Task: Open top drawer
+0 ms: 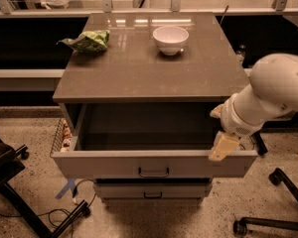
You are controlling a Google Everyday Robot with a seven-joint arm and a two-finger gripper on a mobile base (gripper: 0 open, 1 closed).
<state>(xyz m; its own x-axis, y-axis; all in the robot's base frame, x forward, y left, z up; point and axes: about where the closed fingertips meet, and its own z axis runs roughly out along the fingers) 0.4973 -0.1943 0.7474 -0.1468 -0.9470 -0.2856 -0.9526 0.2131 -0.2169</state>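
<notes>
Much of the top drawer (154,165) stands pulled out below the cabinet's surface (139,68), its dark inside showing. At its front right corner sits the gripper (223,145), seemingly touching the rim; whether it grips anything, I cannot tell.

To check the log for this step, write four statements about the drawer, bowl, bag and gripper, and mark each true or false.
1. The top drawer stands pulled out, its grey inside showing. True.
2. The white bowl sits inside that drawer. False: it stands on the cabinet top.
3. The gripper is at the drawer's right front corner as the camera sees it. True.
4. The green bag lies on the floor. False: it lies on the cabinet top, left of the bowl in the camera view.
</notes>
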